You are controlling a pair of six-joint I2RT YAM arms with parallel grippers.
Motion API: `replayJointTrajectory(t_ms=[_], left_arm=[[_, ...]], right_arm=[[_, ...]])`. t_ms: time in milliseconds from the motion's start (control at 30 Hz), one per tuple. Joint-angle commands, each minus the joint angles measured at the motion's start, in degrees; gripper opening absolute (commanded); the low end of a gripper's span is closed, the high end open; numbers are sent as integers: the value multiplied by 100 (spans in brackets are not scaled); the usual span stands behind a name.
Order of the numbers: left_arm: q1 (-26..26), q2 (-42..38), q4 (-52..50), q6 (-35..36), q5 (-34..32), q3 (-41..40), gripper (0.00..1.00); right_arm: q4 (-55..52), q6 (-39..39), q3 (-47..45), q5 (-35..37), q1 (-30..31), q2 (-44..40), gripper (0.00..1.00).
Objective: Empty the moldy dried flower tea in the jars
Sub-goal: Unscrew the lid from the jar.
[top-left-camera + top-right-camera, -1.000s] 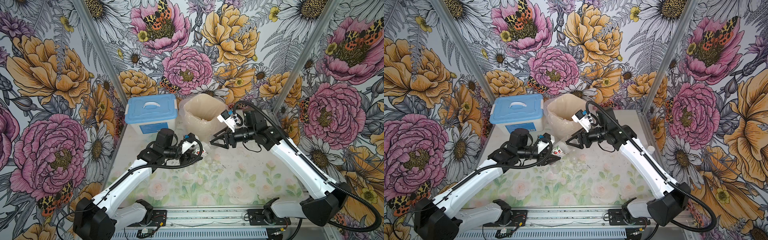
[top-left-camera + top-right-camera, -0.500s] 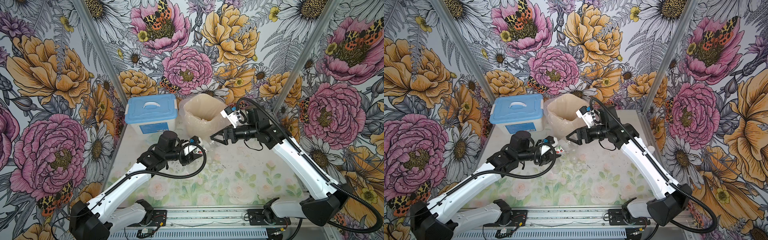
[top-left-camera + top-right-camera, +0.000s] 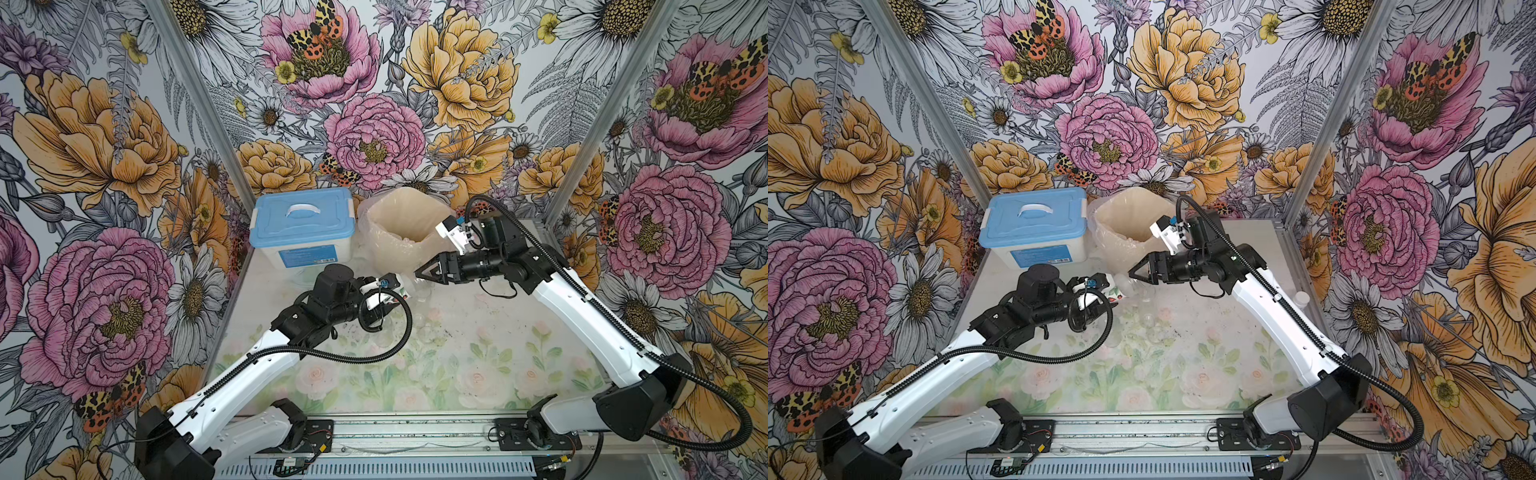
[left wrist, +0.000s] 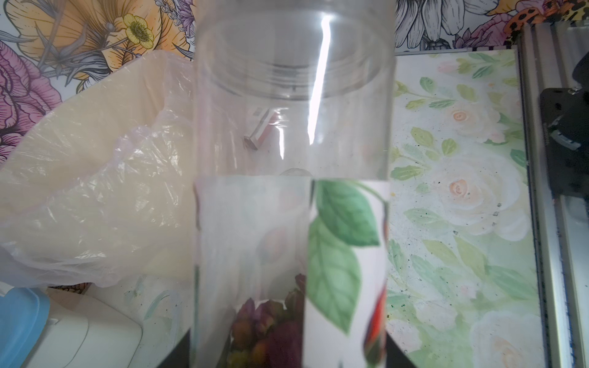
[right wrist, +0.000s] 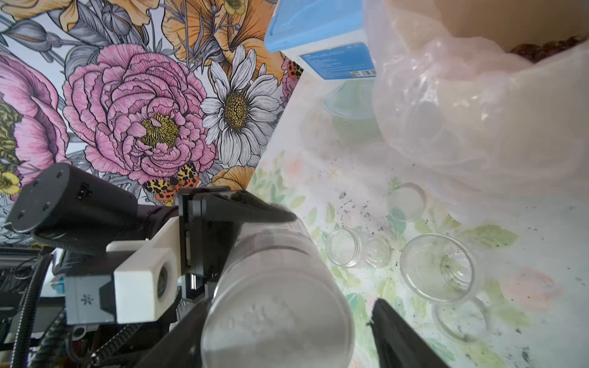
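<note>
Now we are on the one jar that still has tea. Our left gripper (image 3: 388, 296) is clamped on the labelled jar (image 4: 291, 223) and holds it on its side beside the bagged bin (image 3: 386, 249). The flower tea (image 4: 271, 331) sits at its bottom end. Our right gripper (image 3: 420, 275) has its fingers apart around the lid (image 5: 277, 334), not squeezing. Next, we think, we must pinch the lid, twist it off, then tip. The small clear jars (image 5: 343, 247) on the table look empty.

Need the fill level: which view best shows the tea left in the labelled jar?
Left wrist: dark-red tea shows through the labelled jar at its gripped end. Right wrist shows only the jar's frosted end and side. In both top views the left gripper hides most of it.
</note>
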Motion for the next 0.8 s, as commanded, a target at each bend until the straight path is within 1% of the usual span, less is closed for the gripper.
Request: replayJointTrajectory(t_ms=[0, 67, 167, 200, 267, 333, 433, 500, 567, 600, 667, 767], left_arm=[[-40, -82, 266, 69, -70, -47, 52], [-43, -86, 264, 63, -64, -48, 52], [-49, -92, 262, 38, -39, -57, 52], [-43, -90, 262, 18, 16, -57, 52], [-5, -90, 262, -56, 258, -63, 52], [83, -86, 238, -163, 677, -57, 52], [308, 8, 78, -326, 1582, 41, 52], [441, 133, -103, -398, 2198, 151, 52], [507, 277, -280, -434, 2625, 277, 52], [526, 347, -346, -448, 2793, 334, 52], [546, 467, -449, -454, 2969, 407, 52], [572, 560, -481, -449, 2994, 455, 52]], right_arm=[[3, -25, 24, -135, 79, 85, 72], [2, -69, 24, -144, 108, 97, 67], [-6, -176, 7, -173, 131, 87, 54], [-1, -243, -5, -169, 132, 77, 51], [-2, -459, -20, -211, 132, 44, 46], [-1, -779, -20, -250, 133, -8, 43], [-3, -1655, -98, -455, 131, -186, 40], [11, -2343, -271, -328, 144, -378, 37], [-5, -2971, -409, -138, 142, -501, 31], [-5, -3263, -457, 34, 150, -532, 28], [-13, -3695, -516, 298, 149, -528, 25], [-17, -4305, -613, 397, 156, -507, 24]])
